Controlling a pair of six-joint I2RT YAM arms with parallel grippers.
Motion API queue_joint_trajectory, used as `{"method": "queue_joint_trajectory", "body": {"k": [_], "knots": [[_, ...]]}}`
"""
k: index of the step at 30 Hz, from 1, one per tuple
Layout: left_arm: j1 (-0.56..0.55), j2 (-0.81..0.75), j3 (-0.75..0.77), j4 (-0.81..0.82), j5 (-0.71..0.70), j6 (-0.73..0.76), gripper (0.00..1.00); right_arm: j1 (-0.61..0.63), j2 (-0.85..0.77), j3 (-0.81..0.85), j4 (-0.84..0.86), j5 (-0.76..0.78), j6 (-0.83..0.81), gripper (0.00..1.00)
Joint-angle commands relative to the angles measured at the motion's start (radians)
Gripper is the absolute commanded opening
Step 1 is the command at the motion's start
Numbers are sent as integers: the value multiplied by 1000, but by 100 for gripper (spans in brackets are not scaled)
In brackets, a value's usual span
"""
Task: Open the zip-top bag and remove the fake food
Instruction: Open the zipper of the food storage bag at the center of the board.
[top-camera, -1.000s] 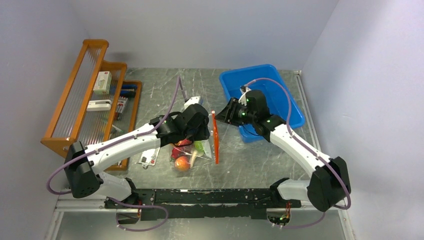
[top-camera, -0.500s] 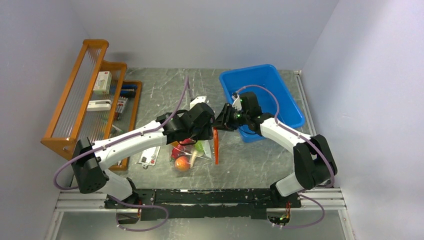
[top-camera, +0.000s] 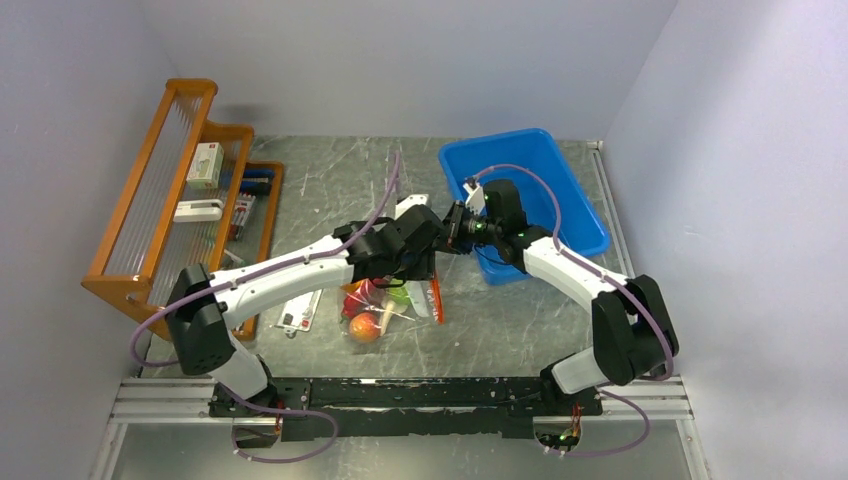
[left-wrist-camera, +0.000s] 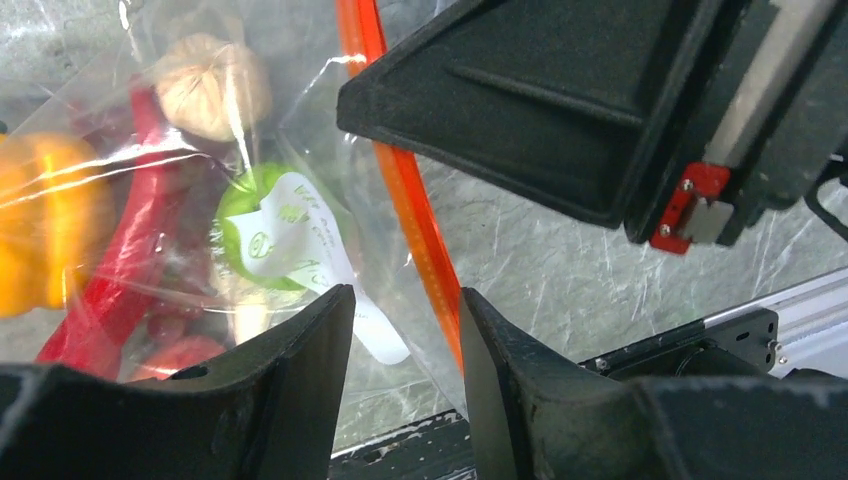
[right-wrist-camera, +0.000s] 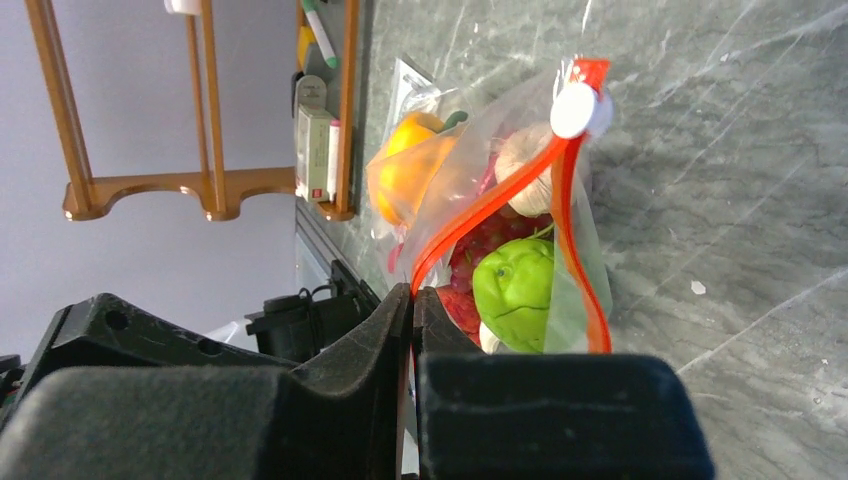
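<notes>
Stretched inward with both arms, wrists meeting low over mid-table (top-camera: 330, 170). Clamped tight with the right gripper (right-wrist-camera: 412, 300) on one lip of the orange zip strip (right-wrist-camera: 480, 215). Half-spread at the left gripper (left-wrist-camera: 400, 310), straddling strip and clear film, seemingly without touching. Resting below on the table: zip-top bag (top-camera: 385, 308), fake food (right-wrist-camera: 515, 285) inside.

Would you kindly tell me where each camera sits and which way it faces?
Top external: above and behind the arms, looking down at the table, bag and bin; both arms show.
Left wrist: on the left arm, low over the bag, facing the near rail; the open left gripper shows.
Right wrist: on the right arm, facing the rack; the right gripper, shut on the bag's strip, shows.
Both wrist views share the green bell pepper.
</notes>
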Motion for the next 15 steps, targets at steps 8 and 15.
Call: {"method": "queue_joint_trajectory", "body": {"k": [8, 15], "knots": [[-46, 128, 231, -168, -177, -20, 55, -4, -71, -2, -12, 58, 40, 3], [-59, 196, 314, -217, -222, 1, 52, -4, -76, -6, 9, 51, 63, 3]]}}
